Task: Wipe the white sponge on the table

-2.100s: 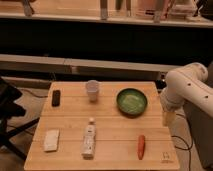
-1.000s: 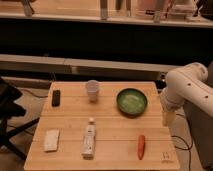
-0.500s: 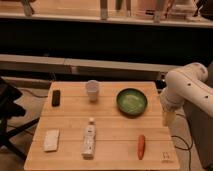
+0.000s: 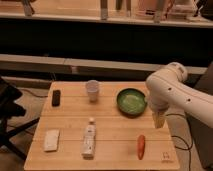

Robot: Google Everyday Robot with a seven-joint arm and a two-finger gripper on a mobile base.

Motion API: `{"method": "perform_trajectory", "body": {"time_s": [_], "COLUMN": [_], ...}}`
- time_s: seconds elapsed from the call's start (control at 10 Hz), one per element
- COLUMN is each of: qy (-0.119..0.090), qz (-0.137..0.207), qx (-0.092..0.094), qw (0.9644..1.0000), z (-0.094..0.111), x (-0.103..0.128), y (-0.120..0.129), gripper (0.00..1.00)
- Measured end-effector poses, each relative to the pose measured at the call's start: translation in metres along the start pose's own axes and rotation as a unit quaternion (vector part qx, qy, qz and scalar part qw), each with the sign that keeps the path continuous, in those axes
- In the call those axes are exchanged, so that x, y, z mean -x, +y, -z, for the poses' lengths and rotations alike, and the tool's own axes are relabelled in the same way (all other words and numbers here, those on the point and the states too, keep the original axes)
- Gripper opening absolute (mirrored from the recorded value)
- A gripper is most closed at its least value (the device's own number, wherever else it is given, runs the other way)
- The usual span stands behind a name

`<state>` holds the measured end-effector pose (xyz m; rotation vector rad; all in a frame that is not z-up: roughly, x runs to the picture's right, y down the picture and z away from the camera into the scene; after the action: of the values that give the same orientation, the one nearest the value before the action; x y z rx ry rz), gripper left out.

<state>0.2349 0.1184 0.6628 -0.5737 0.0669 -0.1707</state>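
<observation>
In the single camera view, a square light-wood table (image 4: 112,125) is seen from above and in front. The sponge (image 4: 51,140) is laid flat near the table's front left corner, apart from everything else. A small black block (image 4: 56,97) is placed at the back left. A pale cup (image 4: 92,91) is stood upright at the back centre, and a green bowl (image 4: 131,101) is set to its right. A white bottle (image 4: 89,138) is laid on its side near the front centre, cap pointing away from the viewer. A slim orange-red item (image 4: 141,146), possibly a carrot, is laid near the front right, with a small dark logo (image 4: 164,156) printed at that corner.

A white arm (image 4: 172,92) is bent in from the right. The gripper (image 4: 159,120) is hung pointing down over the table's right edge, just beside the bowl and well apart from the sponge. Its fingers are spread wide and nothing is held.
</observation>
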Motion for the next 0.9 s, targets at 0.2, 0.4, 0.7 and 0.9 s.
{"method": "perform_trajectory", "body": {"time_s": [0.2,0.4,0.7,0.9], "qy": [0.004,0.01,0.019,0.02], "qz": [0.016,0.055,0.085,0.102], "qx": [0.001,-0.003,-0.005,-0.004], "qw": [0.9999,0.9985,0.9962,0.9945], "z": [0.0,0.003,0.004,0.006], "x": [0.006,0.037,0.055,0.064], "y": [0.004,0.0,0.001,0.004], "gripper": [0.8,0.8,0.8,0.8]}}
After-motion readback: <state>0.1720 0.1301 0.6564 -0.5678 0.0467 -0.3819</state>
